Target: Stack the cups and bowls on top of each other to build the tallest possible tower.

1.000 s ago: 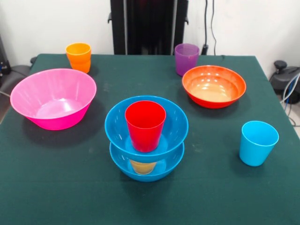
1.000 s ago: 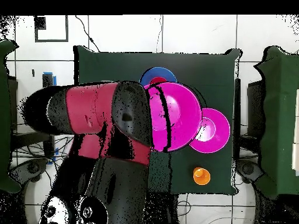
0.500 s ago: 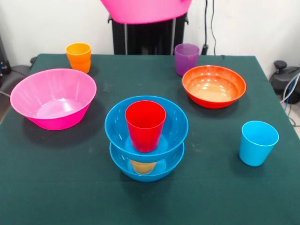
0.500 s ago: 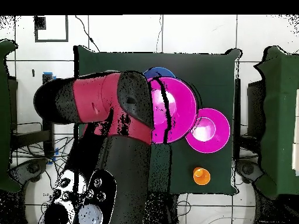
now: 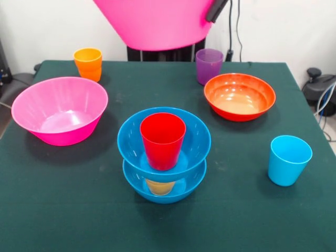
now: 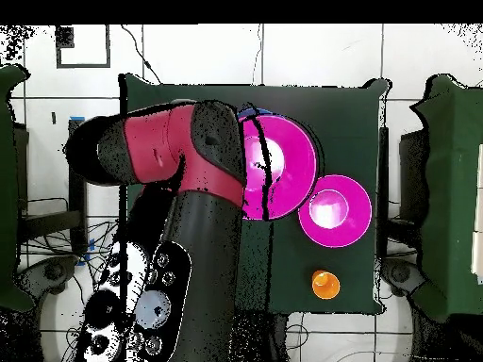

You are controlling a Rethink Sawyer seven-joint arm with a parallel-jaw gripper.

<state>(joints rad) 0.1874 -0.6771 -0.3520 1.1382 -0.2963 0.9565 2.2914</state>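
Note:
The tower stands mid-table: a blue bowl, a yellow cup, a second blue bowl and a red cup standing in it. Above and behind it a large pink bowl hangs in the air. My gripper is shut on its rim at the right, with only a dark finger showing. In the overhead view the held pink bowl covers nearly all of the blue bowls, beside the red arm.
A second pink bowl rests at the left, also visible from above. An orange cup and a purple cup stand at the far edge. An orange-red bowl and a light blue cup are on the right.
The held pink bowl has come down into the front view from above and grown larger. In the overhead view it has slid further over the blue bowls. Nothing on the table moved.

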